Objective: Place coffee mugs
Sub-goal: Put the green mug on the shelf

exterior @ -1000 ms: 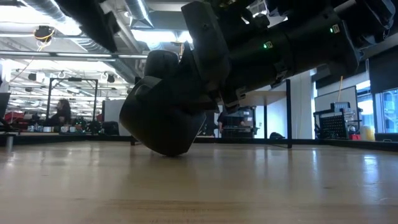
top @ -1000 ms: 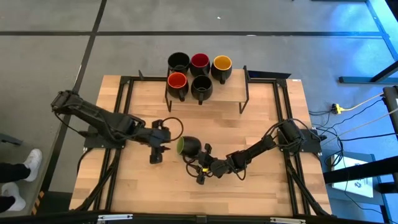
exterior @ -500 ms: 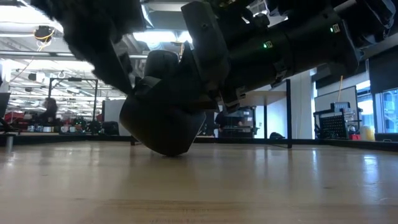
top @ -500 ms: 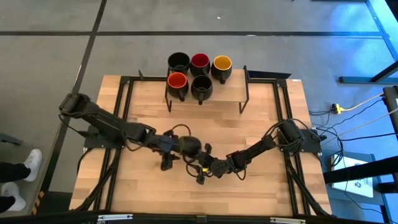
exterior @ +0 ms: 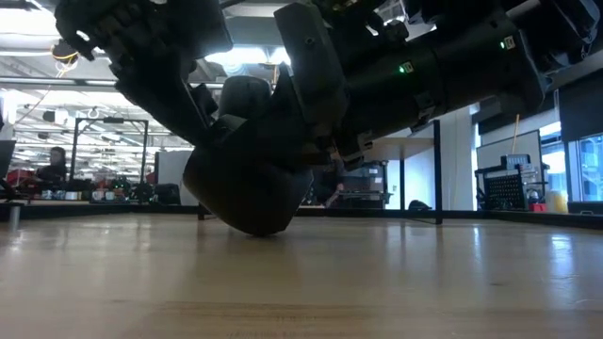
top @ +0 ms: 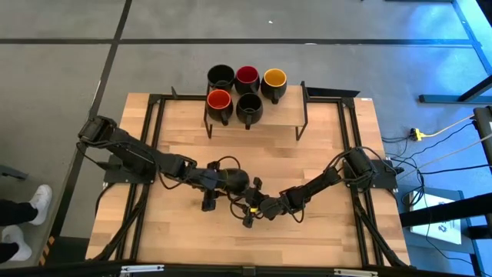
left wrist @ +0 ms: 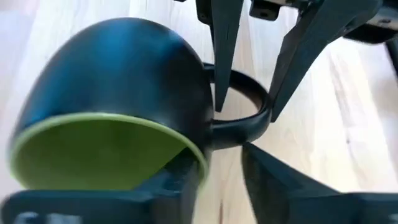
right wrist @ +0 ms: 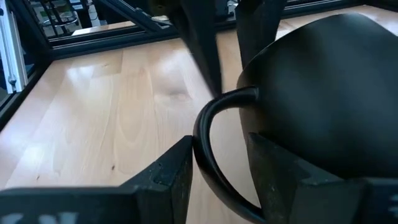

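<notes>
The green-lined dark mug (top: 234, 180) lies tipped on its side at mid-table, its mouth (left wrist: 93, 152) facing the table's left and its handle toward the near right. My right gripper (top: 247, 197) is part open around that handle. My left gripper (top: 214, 185) is open at the mouth. One of its fingers (left wrist: 171, 183) stands before the green inside and the other (left wrist: 280, 186) outside, beside the handle's root. Five other mugs stand upright on the far rack: black (top: 221, 77), dark red (top: 247, 75), yellow (top: 274, 79), orange-red (top: 219, 101) and black (top: 249, 103). My right gripper is around the mug's handle (right wrist: 204, 146) at the middle of its loop, with one finger (left wrist: 217, 68) through the loop and the other (left wrist: 298, 56) outside. It comes low from the table's right. The mug sits tilted, its lower side (exterior: 250, 229) on the table. My left gripper: I cannot tell whether it touches the rim.
A black metal rack (top: 304, 115) spans the table's far part and carries the five mugs. Black frame rails (top: 157, 115) run along both sides of the table. Bare wood (top: 307, 154) lies between the rack and the grippers, and more lies toward the near edge.
My left gripper has moved toward the table's right, up to the mouth of the green-lined mug, and now covers it from above. The mug and my right gripper have kept still.
</notes>
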### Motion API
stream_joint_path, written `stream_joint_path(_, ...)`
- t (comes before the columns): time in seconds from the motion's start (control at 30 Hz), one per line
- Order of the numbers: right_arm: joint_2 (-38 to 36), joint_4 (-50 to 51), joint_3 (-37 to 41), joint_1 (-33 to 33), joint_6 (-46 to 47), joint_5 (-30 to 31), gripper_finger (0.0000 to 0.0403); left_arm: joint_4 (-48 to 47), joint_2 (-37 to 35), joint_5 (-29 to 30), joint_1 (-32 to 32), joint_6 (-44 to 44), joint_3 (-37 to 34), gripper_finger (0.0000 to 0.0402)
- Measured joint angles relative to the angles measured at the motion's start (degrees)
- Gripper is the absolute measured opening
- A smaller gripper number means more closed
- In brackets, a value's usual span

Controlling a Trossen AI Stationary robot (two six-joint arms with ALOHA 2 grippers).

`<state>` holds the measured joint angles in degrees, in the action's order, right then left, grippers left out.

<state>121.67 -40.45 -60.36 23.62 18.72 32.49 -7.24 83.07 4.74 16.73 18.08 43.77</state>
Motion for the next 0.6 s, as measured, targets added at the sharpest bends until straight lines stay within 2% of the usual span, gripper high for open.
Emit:
stream_joint_path(0.17,0.0,0.1,-0.4,0.0,0.0,0.0,0.0138,0.3,0.0,0.3,-0.6,-6.3,0.0,0.0023)
stream_joint_path(0.2,0.0,0.1,-0.8,0.0,0.0,0.1,0.0138,0.1,0.0,0.1,-1.0,-7.4,0.0,0.0014)
stream_joint_path(0.33,0.0,0.9,-2.4,0.0,-0.2,0.5,0.0138,-1.7,-0.4,-0.4,-2.2,-8.2,0.5,0.001)
stream_joint_path(0.47,-0.9,1.6,-5.3,1.3,0.5,0.5,0.0138,-10.4,-0.8,-1.5,-1.9,-9.9,4.8,0.0006)
stream_joint_path(0.6,-4.2,8.7,-7.9,3.4,4.0,0.5,0.0138,-19.2,-1.2,-3.0,-1.0,-11.8,10.0,0.0005)
